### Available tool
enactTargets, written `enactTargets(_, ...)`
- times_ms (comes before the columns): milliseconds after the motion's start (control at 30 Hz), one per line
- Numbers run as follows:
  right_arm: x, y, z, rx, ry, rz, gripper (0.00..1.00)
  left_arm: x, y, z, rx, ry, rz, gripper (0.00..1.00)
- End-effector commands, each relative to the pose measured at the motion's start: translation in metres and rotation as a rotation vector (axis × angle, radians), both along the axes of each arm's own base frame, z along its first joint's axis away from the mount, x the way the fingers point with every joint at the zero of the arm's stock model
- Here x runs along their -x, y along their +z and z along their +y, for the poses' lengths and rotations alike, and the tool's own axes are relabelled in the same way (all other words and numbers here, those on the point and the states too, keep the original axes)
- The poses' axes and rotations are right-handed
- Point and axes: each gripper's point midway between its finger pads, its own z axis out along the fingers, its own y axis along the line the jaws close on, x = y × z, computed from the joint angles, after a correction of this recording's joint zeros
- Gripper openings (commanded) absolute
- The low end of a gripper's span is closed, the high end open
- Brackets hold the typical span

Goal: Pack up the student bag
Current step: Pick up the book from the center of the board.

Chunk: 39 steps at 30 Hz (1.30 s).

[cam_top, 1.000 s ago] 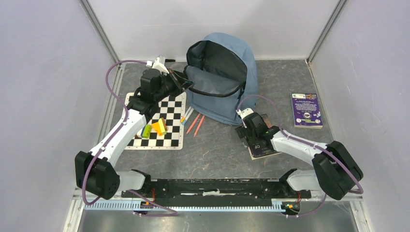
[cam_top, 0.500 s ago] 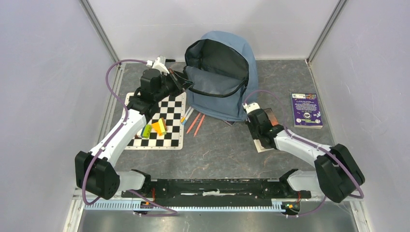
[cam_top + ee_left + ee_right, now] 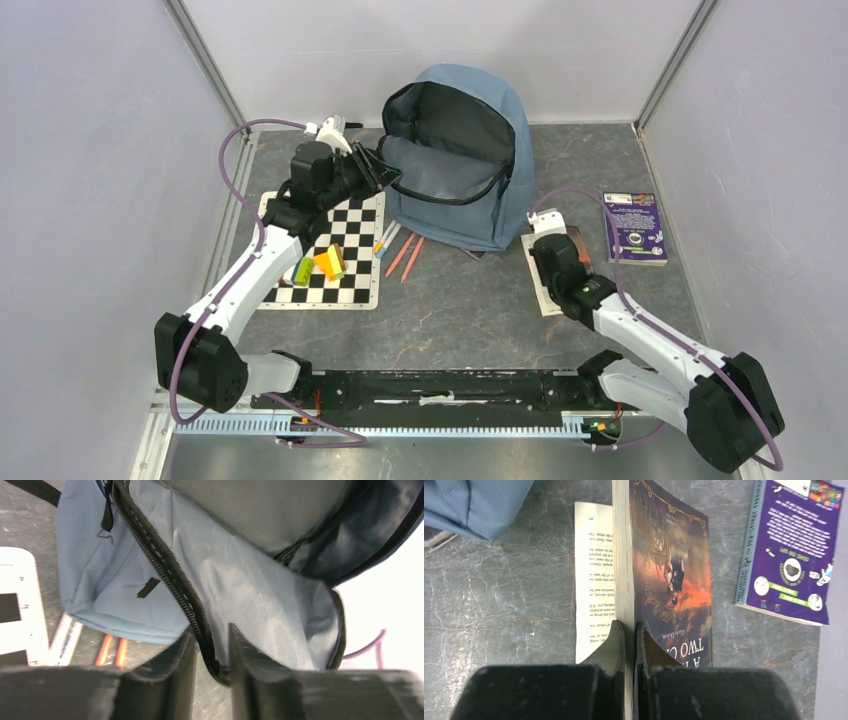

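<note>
Nearest the arm bases, off the bag's front right corner, the right gripper was clamped tight on a book. One finger was pressed on the dark, flame-coloured cover and the other on the page block. The book was held on edge above the table, and one printed leaf had fallen open on the side toward the bag. A corner of the bag's blue fabric showed just beyond that leaf, apart from the fingers. In front of the bag's left corner lay a chessboard with yellow, orange and green blocks on it. A few pencils lay between the board and the bag, their far tips at the bag's front edge. At the bag's left side the left gripper stood at the mouth. Its fingers were set narrowly apart, with the dark zipper rim of the front panel running between them. They did not pinch the rim but only flanked it. The bag stood upright at the far wall, its main compartment gaping open toward the arms and the front panel sagging forward. Well to the bag's right, a purple book lay flat.
</note>
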Motion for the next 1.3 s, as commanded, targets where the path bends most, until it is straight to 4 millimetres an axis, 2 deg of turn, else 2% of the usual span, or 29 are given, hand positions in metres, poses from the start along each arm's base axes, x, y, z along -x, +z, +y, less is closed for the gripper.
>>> enactTargets(0,-0.022,0.054,-0.003,-0.057,-0.061,-0.207,0.00,0.005,0.030,0.001,-0.047,-0.039,-0.091,0.52)
enactTargets(33,-0.024,0.060,0.002,-0.083,-0.050,-0.220,0.00,0.005,0.030,0.001,-0.059,-0.041,-0.092,0.70)
enactTargets(67,-0.025,0.065,0.007,-0.112,-0.039,-0.230,0.00,0.005,0.032,0.002,-0.076,-0.044,-0.099,0.83)
enactTargets(167,-0.027,0.077,0.018,-0.187,-0.016,-0.250,0.00,0.010,0.041,0.000,-0.148,-0.051,-0.141,0.99)
enactTargets(400,-0.026,0.120,0.024,-0.304,-0.037,-0.315,0.00,0.048,0.081,-0.046,-0.216,-0.116,-0.223,1.00)
enactTargets(500,-0.024,0.137,0.021,-0.344,-0.059,-0.352,0.00,0.065,0.085,-0.064,-0.246,-0.128,-0.225,1.00)
enactTargets(600,-0.022,0.147,0.023,-0.383,-0.059,-0.370,0.00,0.078,0.090,-0.087,-0.188,-0.188,-0.228,1.00)
enactTargets(700,-0.020,0.162,0.036,-0.460,-0.007,-0.386,0.00,0.090,0.095,-0.124,-0.082,-0.314,-0.187,1.00)
enactTargets(800,-0.019,0.175,0.046,-0.532,0.031,-0.413,0.00,0.095,0.094,-0.150,-0.050,-0.396,-0.144,1.00)
enactTargets(967,-0.017,0.181,0.057,-0.592,0.068,-0.410,0.00,0.087,0.070,-0.179,-0.075,-0.466,-0.003,1.00)
enactTargets(1100,-0.018,0.183,0.067,-0.630,0.098,-0.403,0.00,0.079,0.035,-0.197,-0.098,-0.501,0.161,1.00)
enactTargets(1267,-0.023,0.172,0.082,-0.668,0.146,-0.382,0.00,0.059,-0.008,-0.198,-0.066,-0.459,0.341,1.00)
